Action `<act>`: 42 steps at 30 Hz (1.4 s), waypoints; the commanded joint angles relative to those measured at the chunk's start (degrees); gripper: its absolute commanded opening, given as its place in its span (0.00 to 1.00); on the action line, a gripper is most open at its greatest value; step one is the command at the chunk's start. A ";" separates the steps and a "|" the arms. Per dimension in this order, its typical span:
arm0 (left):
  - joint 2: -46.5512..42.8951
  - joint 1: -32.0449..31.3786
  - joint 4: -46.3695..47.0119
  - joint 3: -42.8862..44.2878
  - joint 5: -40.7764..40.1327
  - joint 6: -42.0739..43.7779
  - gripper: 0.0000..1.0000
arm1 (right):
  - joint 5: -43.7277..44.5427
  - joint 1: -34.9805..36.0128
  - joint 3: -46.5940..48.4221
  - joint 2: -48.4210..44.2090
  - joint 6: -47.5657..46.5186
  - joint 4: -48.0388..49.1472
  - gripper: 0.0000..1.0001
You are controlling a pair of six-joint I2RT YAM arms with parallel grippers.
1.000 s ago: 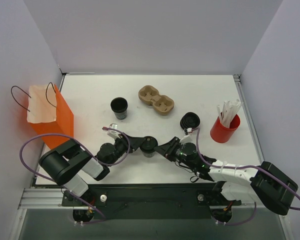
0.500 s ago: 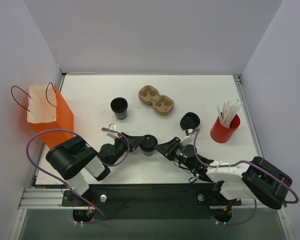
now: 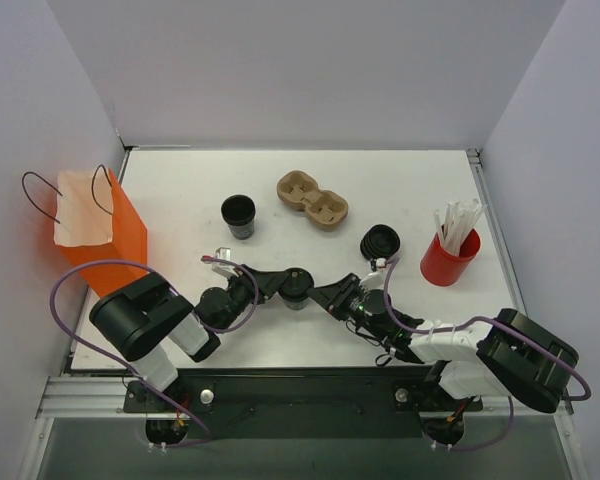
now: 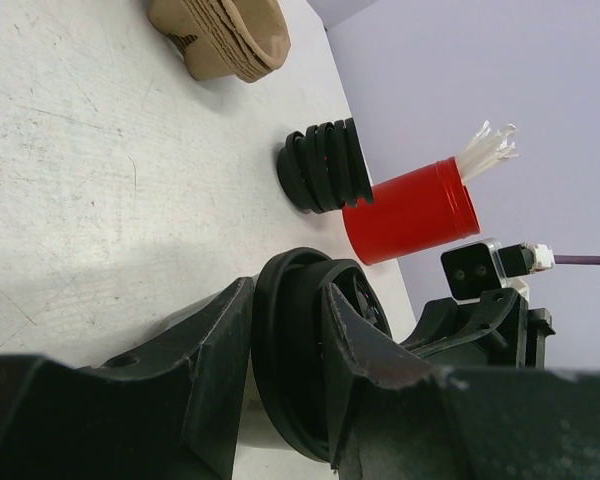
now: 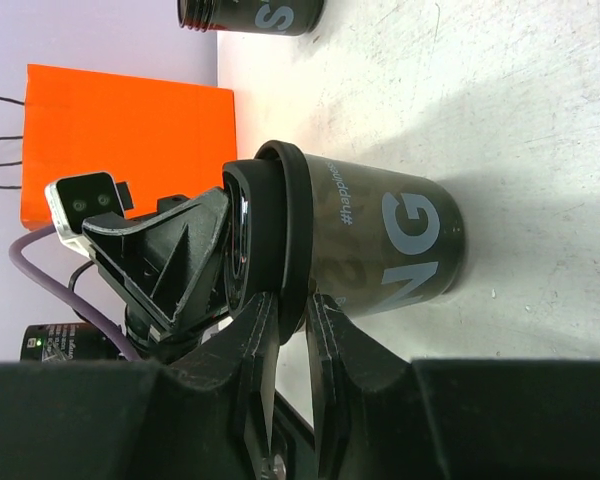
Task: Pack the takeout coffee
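The takeout coffee [image 3: 297,287], a small black cup with grey lettering and a black lid, stands on the table between my two grippers. In the right wrist view the cup [image 5: 385,250] stands on the table, its lid [image 5: 290,220] towards the left gripper. My left gripper [image 3: 283,283] is shut across the lid's rim [image 4: 290,350] from the left. My right gripper [image 3: 323,294] is shut on the lid's edge from the right, its fingers [image 5: 255,345] pinching the rim. The orange bag [image 3: 95,235] stands open at the far left.
A black cup with no lid [image 3: 238,215] stands behind the coffee. A cardboard cup carrier [image 3: 312,198] lies further back. A stack of loose black lids [image 3: 380,241] and a red cup of stirrers [image 3: 450,255] stand to the right. The table's near edge is just behind both arms.
The right arm has barely moved and the coffee has stayed in nearly the same place. Both grippers stay on the lid.
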 commanded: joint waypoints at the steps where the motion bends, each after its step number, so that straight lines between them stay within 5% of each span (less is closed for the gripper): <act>1: 3.29 -1.84 -28.95 -6.79 7.06 6.13 0.38 | 4.03 1.29 -2.93 6.34 -8.31 -32.31 0.01; 10: -7.41 -1.75 -41.87 -4.33 4.69 8.32 0.38 | 0.60 1.47 11.91 4.93 -21.50 -51.30 0.06; 18: -9.81 -1.84 -46.10 -3.53 3.63 9.64 0.38 | 0.25 1.12 15.35 7.30 -24.05 -50.78 0.09; 28: -8.57 -1.66 -46.36 -3.09 3.19 10.52 0.38 | -10.63 -5.03 22.56 -4.46 -30.03 -51.83 0.31; 42: -7.70 -1.75 -46.36 -2.83 2.49 10.87 0.38 | -19.61 -13.65 27.31 -6.59 -32.76 -51.05 0.33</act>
